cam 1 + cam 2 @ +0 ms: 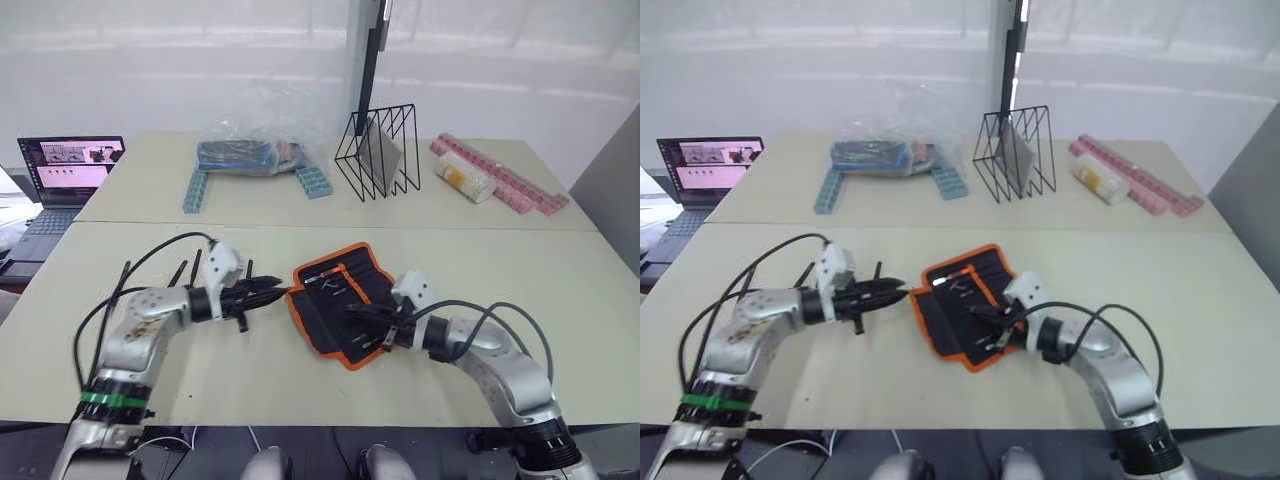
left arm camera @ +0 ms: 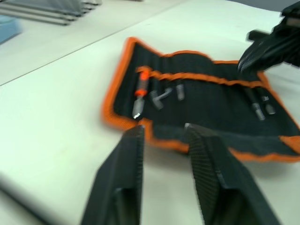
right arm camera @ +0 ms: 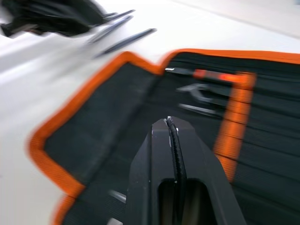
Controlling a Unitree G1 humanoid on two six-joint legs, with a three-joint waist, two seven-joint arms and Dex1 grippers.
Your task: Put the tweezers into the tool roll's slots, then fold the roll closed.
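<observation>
You are working at a pale tabletop (image 1: 560, 300) with a white wall behind; a laptop (image 1: 66, 172), a clear plastic bag (image 1: 262, 140), a black wire rack (image 1: 380, 150) and a pink strip (image 1: 510, 180) sit along the far side, well apart from the work. The tool roll (image 1: 335, 300) lies open and flat between your two pincers, its long axis running on a diagonal from the far left corner toward the near right one, orange trim all round. The left pincer (image 1: 268, 291) reaches in nearly level with the table, its tips just beside the roll's left edge; in its wrist view the two fingers (image 2: 206, 159) stand parted with nothing between them, pointing at the orange hem. The right pincer (image 1: 375, 325) lies over the roll's near right part, forearm low and elbow out to the right; its fingers are pressed together, and whether they pinch anything I cannot tell. Small tools already sit in the slots (image 2: 206, 93) just ahead of the left pincer. Thin dark rods (image 3: 124, 40) beyond the roll's left edge, beside the left pincer, may be the tweezers, though that is a guess. If so, your left arm is the nearer one, and the slots lie straight ahead of it.
</observation>
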